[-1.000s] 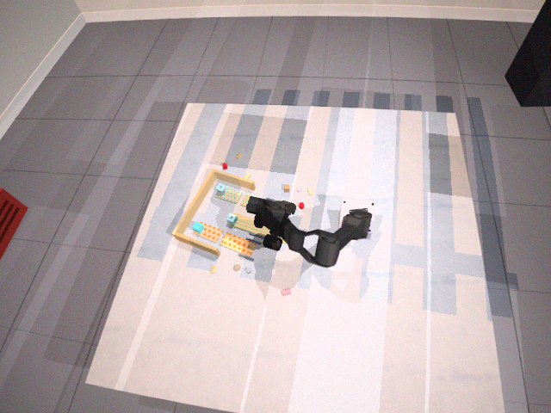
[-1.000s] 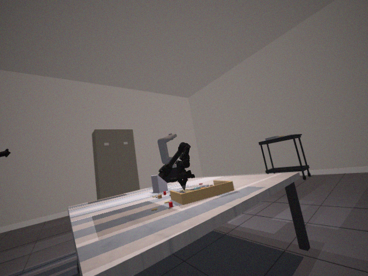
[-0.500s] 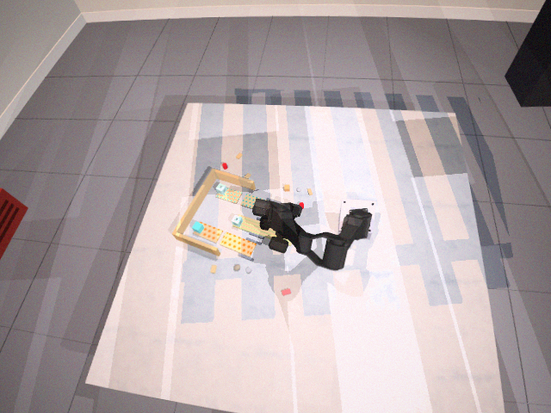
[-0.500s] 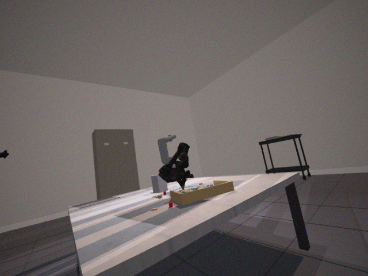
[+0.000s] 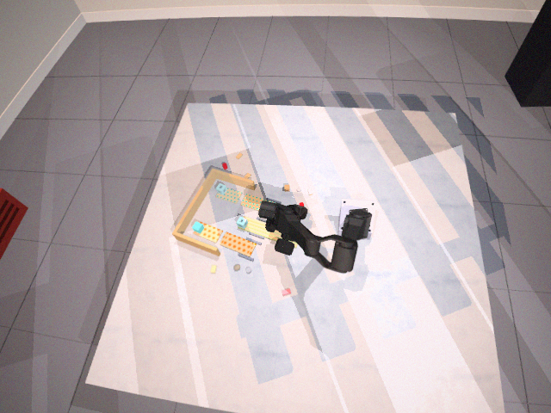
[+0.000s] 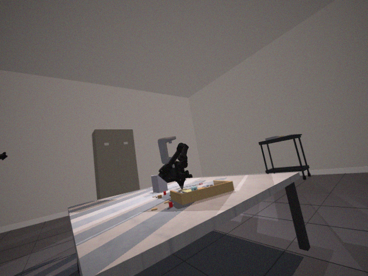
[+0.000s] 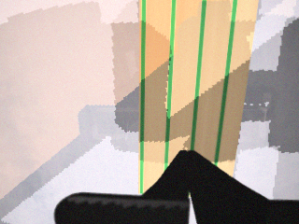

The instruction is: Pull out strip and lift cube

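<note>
The middle strip [image 5: 257, 227] [image 7: 184, 70], yellow with green lines, carries a light-blue cube [image 5: 241, 221] [image 6: 194, 188] at its far end. No break shows in its visible part; the arm covers some of it. The orange-dotted strip shows a gap between its cube-side piece [image 5: 208, 231] and its other piece [image 5: 238, 243]; a turquoise cube [image 5: 197, 227] sits at its end. The third strip also shows a gap between its pieces [image 5: 229, 194] [image 5: 251, 201], with a pale-blue cube [image 5: 220, 188]. Labels are unreadable. My gripper [image 6: 181, 188] [image 7: 186, 157] is shut and empty, tips down over the middle strip.
A wooden wall [image 5: 193, 206] [image 6: 204, 192] surrounds the cube ends on three sides. Grey rails [image 5: 245, 256] flank the strips. Small loose items lie outside, including red pieces [image 5: 225, 165] [image 5: 301, 205], a yellow block [image 5: 213, 268], and a pink piece [image 5: 286, 292].
</note>
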### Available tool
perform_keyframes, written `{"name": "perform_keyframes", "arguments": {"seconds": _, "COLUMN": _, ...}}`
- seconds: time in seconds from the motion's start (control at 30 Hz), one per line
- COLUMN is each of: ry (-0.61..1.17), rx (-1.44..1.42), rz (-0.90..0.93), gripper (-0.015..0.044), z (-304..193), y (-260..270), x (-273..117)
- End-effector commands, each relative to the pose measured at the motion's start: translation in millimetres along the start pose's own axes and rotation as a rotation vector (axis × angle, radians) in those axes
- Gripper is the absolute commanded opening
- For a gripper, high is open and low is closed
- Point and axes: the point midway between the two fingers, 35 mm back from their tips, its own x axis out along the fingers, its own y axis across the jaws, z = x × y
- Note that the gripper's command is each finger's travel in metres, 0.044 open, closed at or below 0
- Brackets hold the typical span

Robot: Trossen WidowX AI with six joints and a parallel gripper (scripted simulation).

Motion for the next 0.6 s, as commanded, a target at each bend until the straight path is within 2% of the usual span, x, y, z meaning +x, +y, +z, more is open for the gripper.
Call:
{"name": "perform_keyframes", "arguments": {"seconds": 0.0, "ry": 0.022, "rx": 0.011, "rz": 0.002, "gripper": 0.0000, "z": -13.2, "y": -0.4, "x": 3.9}}
{"name": "perform_keyframes", "arguments": {"seconds": 0.57, "ry": 0.023, "rx": 0.012, "rz": 0.002, "gripper": 0.0000, "z": -28.1, "y": 0.0, "x": 3.7}}
